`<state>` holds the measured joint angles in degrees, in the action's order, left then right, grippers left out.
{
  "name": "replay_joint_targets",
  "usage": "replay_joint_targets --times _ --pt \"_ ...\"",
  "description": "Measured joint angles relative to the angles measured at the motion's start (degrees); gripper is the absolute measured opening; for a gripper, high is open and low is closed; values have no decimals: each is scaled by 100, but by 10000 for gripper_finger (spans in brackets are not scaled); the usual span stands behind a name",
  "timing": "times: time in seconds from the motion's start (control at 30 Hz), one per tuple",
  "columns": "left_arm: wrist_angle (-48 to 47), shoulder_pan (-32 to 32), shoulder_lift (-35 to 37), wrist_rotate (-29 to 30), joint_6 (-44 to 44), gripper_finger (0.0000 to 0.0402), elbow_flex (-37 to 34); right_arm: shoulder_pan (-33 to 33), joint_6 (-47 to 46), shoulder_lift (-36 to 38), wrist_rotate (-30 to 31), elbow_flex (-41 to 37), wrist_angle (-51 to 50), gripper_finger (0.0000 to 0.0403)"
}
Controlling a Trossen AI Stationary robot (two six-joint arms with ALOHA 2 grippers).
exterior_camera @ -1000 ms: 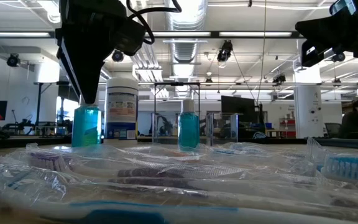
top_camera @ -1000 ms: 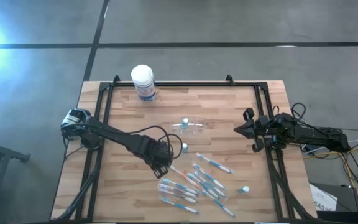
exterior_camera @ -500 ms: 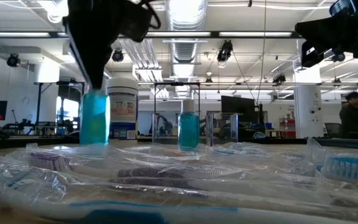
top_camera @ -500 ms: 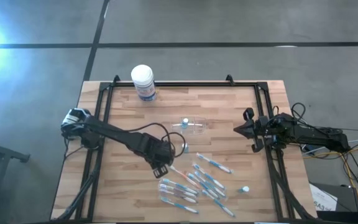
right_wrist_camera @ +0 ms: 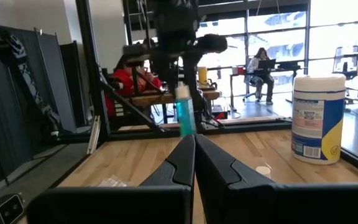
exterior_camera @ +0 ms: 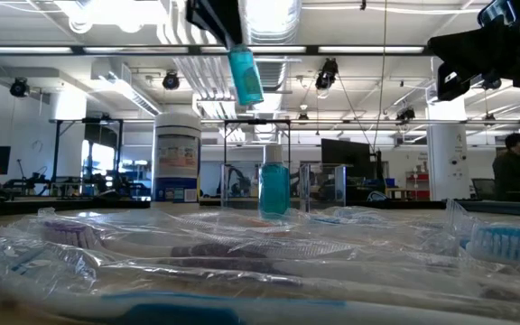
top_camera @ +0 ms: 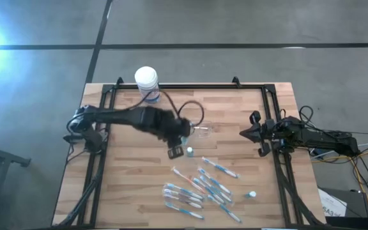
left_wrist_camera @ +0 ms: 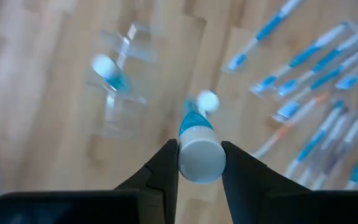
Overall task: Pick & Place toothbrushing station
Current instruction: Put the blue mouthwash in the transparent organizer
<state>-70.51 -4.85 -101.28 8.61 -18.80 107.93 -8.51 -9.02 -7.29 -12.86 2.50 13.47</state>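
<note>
High view, we see the left gripper (left_wrist_camera: 199,163) clamped on a white-capped bottle (left_wrist_camera: 197,152), lifted over the table (top_camera: 248,118), right gripper (right_wrist_camera: 193,163) shut and empty at the right edge, two more bottles standing, about a dozen toothbrushes (top_camera: 200,188), one cup (top_camera: 200,131), one tub (top_camera: 147,84).

I count one white-capped blue bottle (exterior_camera: 245,76) lifted, tilted, in left hand (left_wrist_camera: 199,163); another (exterior_camera: 273,187) upright by clear cup (top_camera: 202,130); toothbrushes (top_camera: 200,187) scattered flat.

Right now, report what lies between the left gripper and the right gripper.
High view: the clear cup and a small standing bottle, near the left gripper, which holds a small blue bottle; then bare table to the right gripper.
</note>
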Motion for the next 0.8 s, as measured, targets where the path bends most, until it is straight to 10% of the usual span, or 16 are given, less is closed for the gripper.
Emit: replay_joint_targets --times 0.8 --pt "-868 937 -2354 480 2124 98 2402 0 328 0 2 -4 -17 8"
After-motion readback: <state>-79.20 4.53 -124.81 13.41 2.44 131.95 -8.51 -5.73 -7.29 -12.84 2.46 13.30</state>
